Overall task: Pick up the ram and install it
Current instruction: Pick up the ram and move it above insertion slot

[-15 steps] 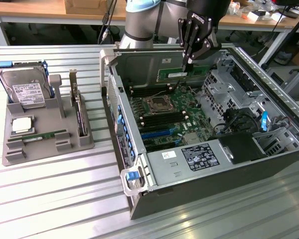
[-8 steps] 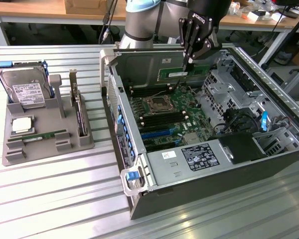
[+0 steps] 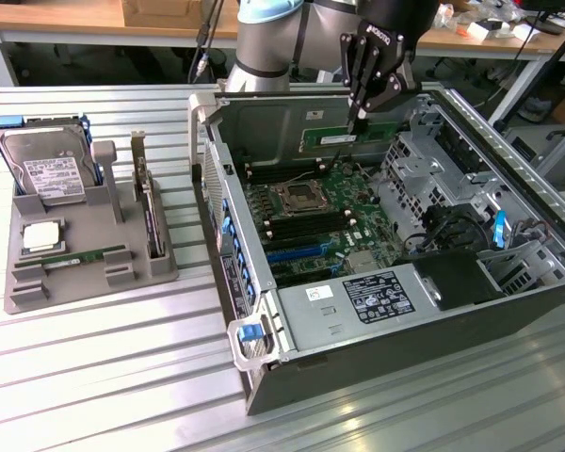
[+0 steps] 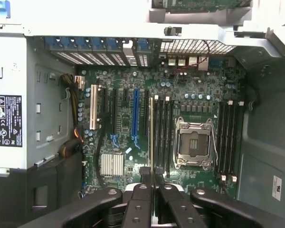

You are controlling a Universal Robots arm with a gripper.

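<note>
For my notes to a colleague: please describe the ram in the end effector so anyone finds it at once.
Look at the open computer case on the exterior view's right. Over its motherboard, the end effector is shut on the ram, a long green stick with a white label. Unlike the other green stick in the gray tray, it hangs in the air.

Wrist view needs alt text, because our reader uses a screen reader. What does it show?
The black two-fingered gripper is shut on the ram, a thin green circuit-board stick seen edge-on, above the green motherboard inside an open computer case. The stick runs parallel to the black memory slots beside the empty silver processor socket.
</note>
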